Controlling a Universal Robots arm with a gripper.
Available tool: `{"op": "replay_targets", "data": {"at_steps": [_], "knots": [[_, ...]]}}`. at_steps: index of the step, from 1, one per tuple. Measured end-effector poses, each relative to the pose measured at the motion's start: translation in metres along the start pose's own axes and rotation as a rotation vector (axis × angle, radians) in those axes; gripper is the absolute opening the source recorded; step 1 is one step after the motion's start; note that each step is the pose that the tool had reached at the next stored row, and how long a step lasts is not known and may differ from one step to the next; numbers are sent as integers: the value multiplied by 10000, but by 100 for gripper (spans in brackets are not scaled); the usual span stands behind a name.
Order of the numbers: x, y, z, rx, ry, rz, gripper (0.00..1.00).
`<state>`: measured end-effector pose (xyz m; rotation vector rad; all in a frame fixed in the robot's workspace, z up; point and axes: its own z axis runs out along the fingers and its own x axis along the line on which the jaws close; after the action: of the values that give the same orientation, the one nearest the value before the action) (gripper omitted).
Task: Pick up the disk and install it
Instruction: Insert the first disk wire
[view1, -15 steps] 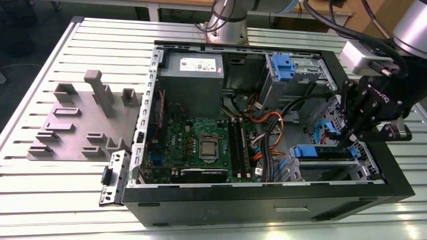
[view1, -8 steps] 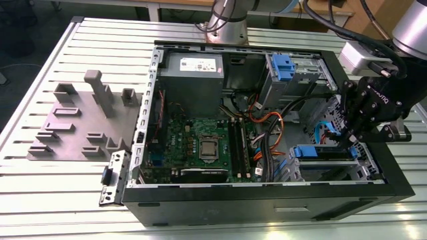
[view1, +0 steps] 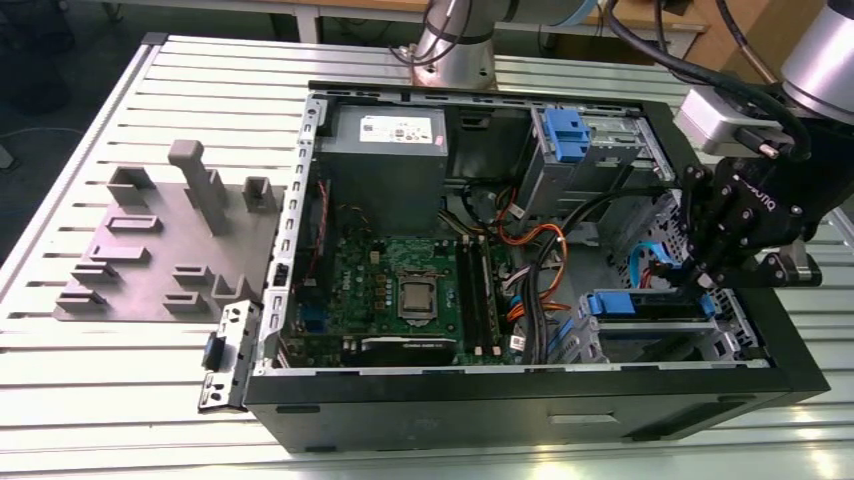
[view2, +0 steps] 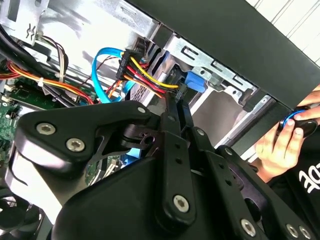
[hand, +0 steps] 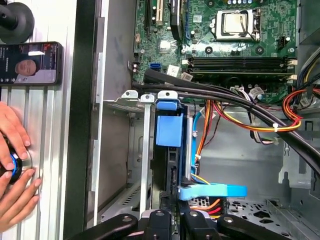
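By the case's (view1: 534, 410) black wall, the disk (view1: 638, 303) is standing on edge in its bay, long axis paralleling that wall; the closed gripper (hand: 173, 217) is touching its end.

the disk (view1: 638, 305) sits in the computer case (view1: 534, 400), which lies on the table (view1: 80, 350).

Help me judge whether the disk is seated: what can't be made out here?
Disk depth in the cage: first wrist view, edge-on between cage walls.
Disk's far end: exterior view, behind the gripper.
Blue-ringed object: first wrist view, mostly covered by a hand.
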<state>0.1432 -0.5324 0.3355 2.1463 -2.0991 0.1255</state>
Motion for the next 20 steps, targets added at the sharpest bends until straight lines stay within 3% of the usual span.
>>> {"op": "replay_targets", "data": {"at_steps": [4,13,16,20], "knots": [[-1,28,2,54,-26,5,16],[-1,135,-14,458,-19,54,16],[-2,181,-9,534,-16,67,16],[-5,187,9,586,-14,73,16]]}}
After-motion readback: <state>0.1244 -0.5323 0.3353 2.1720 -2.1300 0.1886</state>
